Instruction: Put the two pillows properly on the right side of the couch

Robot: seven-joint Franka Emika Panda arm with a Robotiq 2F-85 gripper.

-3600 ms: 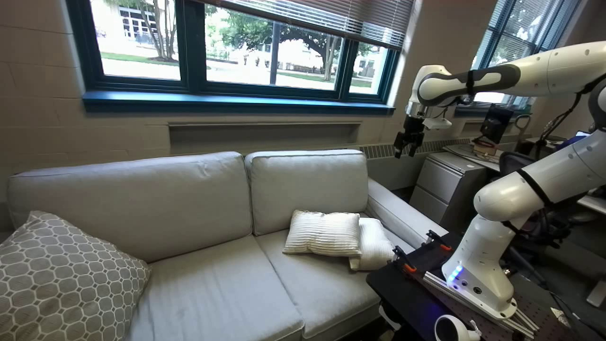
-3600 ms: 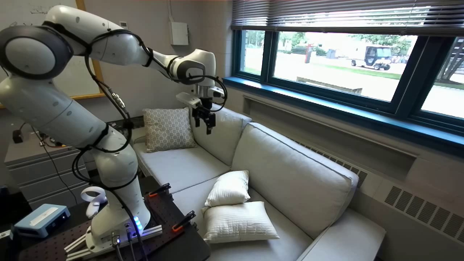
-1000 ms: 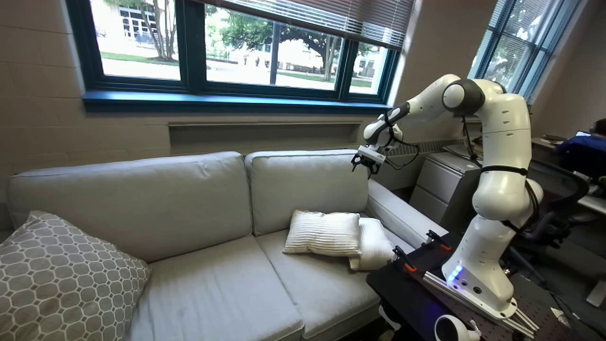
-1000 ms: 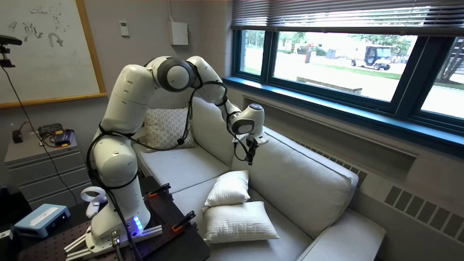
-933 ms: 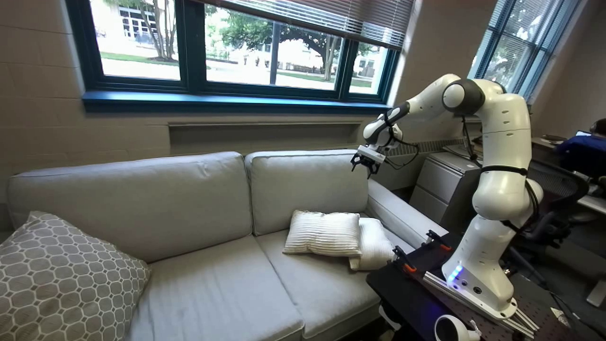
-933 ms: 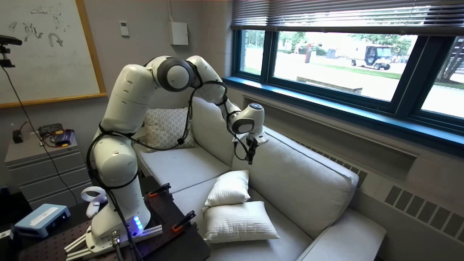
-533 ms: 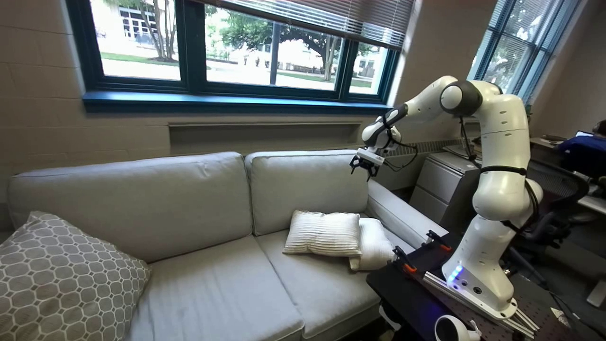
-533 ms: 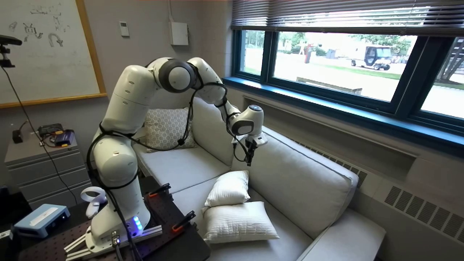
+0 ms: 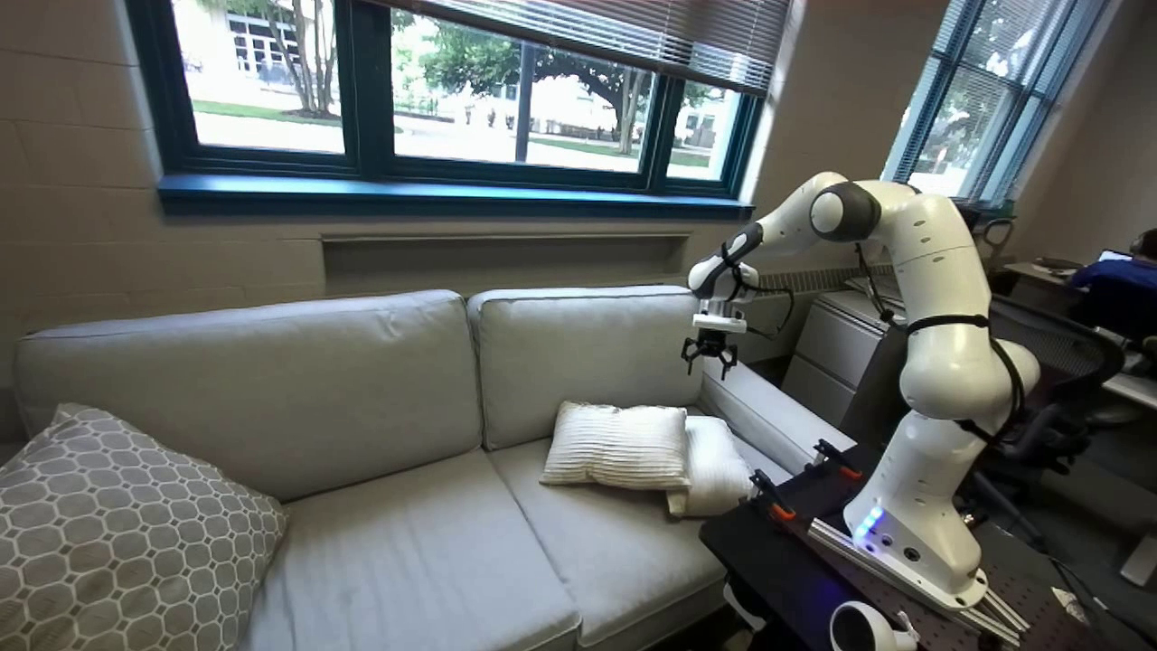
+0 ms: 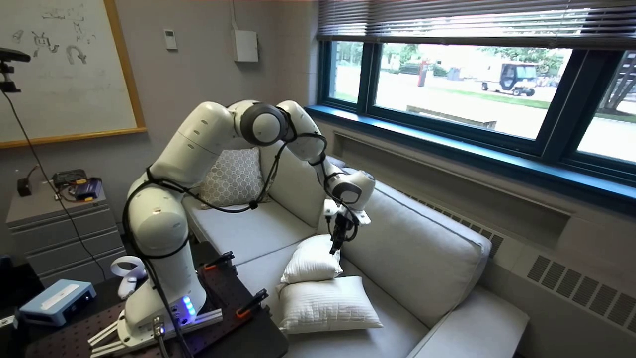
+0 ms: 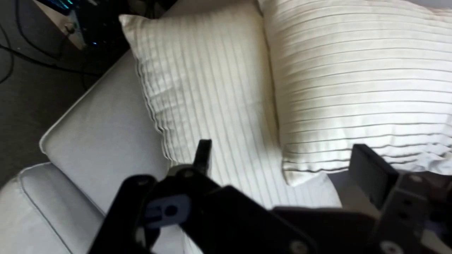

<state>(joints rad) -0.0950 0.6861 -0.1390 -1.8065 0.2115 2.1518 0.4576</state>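
Off-white pillows point(image 9: 616, 445), 2, overlap on couch point(image 9: 425, 515); fingers point(image 11: 372, 174) spread above.

Lower off-white pillow point(image 9: 719, 475): one side hidden under upper off-white pillow point(image 9: 617, 446). In exterior view fingers point(image 10: 337, 242) overlap each other, so gap there is not possible to tell; they hide small part of upper off-white pillow. In wrist view fingers cover part of lower off-white pillow; upper one is cut by top and right edges. In exterior view patterned pillow point(image 9: 136, 542) is cut by left and bottom edges, person point(image 9: 1119, 273) by right edge. Couch point(image 9: 389, 551): cut by bottom edge in both exterior views.
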